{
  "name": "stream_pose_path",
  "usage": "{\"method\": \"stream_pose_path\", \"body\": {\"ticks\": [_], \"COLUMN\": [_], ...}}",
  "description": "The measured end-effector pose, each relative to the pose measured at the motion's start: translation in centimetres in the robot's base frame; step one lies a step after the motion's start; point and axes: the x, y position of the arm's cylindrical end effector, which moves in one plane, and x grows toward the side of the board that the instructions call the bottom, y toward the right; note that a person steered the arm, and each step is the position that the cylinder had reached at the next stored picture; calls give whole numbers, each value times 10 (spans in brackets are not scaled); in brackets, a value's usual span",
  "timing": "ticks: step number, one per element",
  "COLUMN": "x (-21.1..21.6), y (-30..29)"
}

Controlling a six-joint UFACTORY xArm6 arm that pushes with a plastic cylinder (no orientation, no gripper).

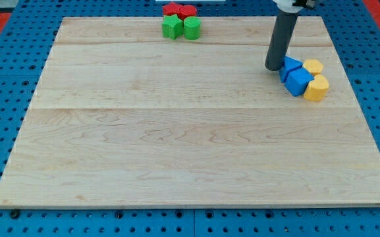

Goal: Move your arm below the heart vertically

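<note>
Two clusters on the wooden board (176, 131). Top edge: red star (171, 9), red block (188, 11), green star (172, 27), green block (191, 27). Right edge: blue blocks (296, 76), yellow hexagon (313, 66), yellow heart (317, 88). The tip (273, 68) touches the blue blocks' left side; no pincer exists.

Two block clusters on board (176, 145), my tip (273, 68) just left of right cluster

No readable text, label or number anywhere — board and blocks alike (all plain).
</note>
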Motion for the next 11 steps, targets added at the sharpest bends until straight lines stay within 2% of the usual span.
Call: {"method": "stream_pose_path", "body": {"ticks": [2,3,4,5,6,7,10,11], "x": [-11,-24,17,90,146,157,157,176], "y": [-9,-69,-98,-86,-41,-8,-3,28]}}
